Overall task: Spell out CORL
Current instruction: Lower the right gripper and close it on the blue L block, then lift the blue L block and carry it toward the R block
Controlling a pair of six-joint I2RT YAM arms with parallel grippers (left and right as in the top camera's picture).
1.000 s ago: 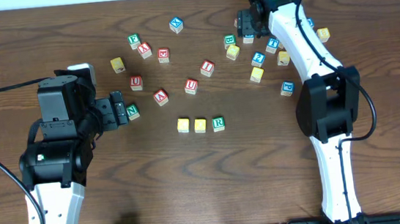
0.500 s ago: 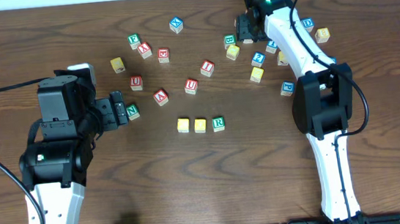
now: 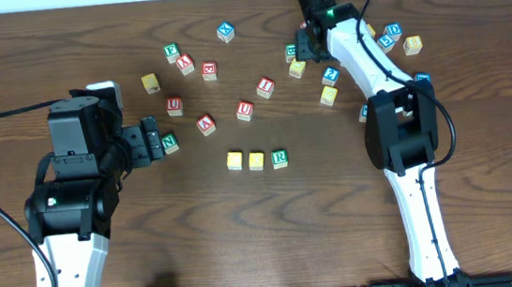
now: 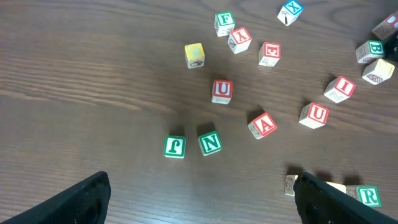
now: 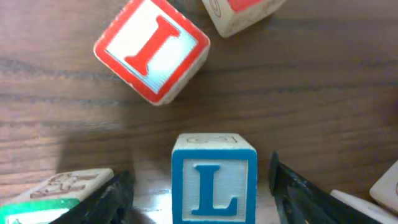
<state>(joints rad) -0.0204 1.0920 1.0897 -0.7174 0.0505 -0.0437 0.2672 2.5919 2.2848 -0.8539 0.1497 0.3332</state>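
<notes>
Overhead: my right gripper (image 3: 306, 41) is at the far side of the counter (image 3: 338, 211), well apart from the two yellow blocks (image 3: 234, 161) and R block (image 3: 279, 158).
Left wrist: left gripper (image 4: 202, 186) spread, empty.
Right wrist: L block (image 5: 213, 180) between the right gripper's spread jaws, untouched.

A red I cube (image 3: 266, 88) and a red A cube (image 3: 205, 125) lie on the wooden worktop (image 3: 247, 248). A green N cube (image 3: 169, 143) sits left of them, and a blue X cube (image 3: 225, 31) lies farther back.
</notes>
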